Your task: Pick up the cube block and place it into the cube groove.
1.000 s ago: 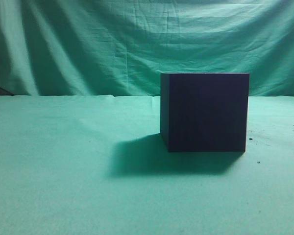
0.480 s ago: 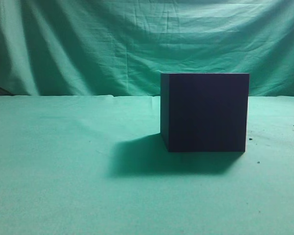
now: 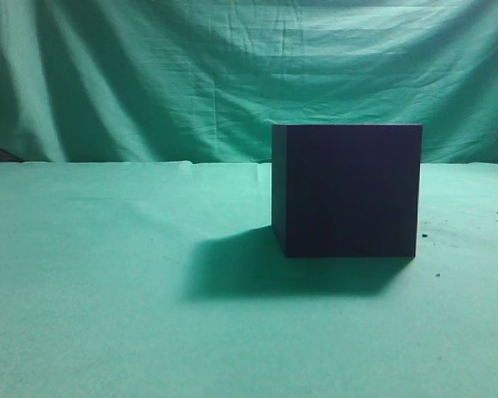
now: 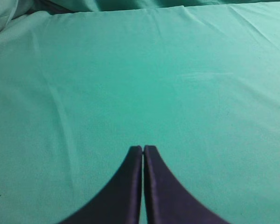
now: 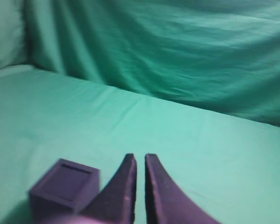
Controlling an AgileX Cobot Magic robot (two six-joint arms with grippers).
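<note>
The large dark navy-purple box (image 3: 349, 191) stands on the green cloth right of centre in the exterior view. In the right wrist view it (image 5: 46, 193) sits at the lower left, and the square recess (image 5: 73, 181) in its top face shows inside a raised rim. I cannot tell what is inside the recess. The smaller purple cube block is not in view as a separate thing. My right gripper (image 5: 140, 157) is just right of the box, fingers nearly together and empty. My left gripper (image 4: 143, 148) is shut and empty over bare cloth. Neither gripper shows in the exterior view.
A green cloth (image 3: 108, 290) covers the table, and a green cloth backdrop (image 3: 191, 75) hangs behind it. The box casts a shadow (image 3: 249, 265) to its front left. A few dark specks (image 3: 424, 235) lie on the cloth at the right.
</note>
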